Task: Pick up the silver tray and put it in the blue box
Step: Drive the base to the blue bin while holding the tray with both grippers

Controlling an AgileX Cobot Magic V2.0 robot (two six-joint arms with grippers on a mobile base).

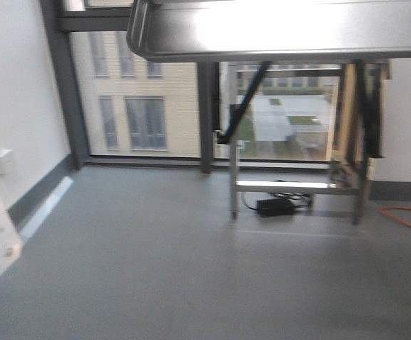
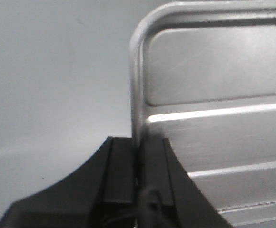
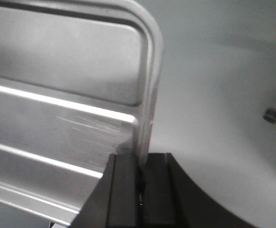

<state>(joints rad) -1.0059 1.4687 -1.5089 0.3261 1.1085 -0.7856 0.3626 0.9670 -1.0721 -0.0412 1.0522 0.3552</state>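
Only wrist views show fingers pinching silver tray.

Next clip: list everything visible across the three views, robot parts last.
silver tray: one, shiny silver, raised at the top of the front view
window: one, dark-framed, back wall
metal stand: one, silver, in front of the window
power brick: one, black, on the floor under the stand
cable: one, orange, on the floor at right
wall box: one, white, left wall
left end effector: one, black, shut on the tray's rim
right end effector: one, black, shut on the tray's rim
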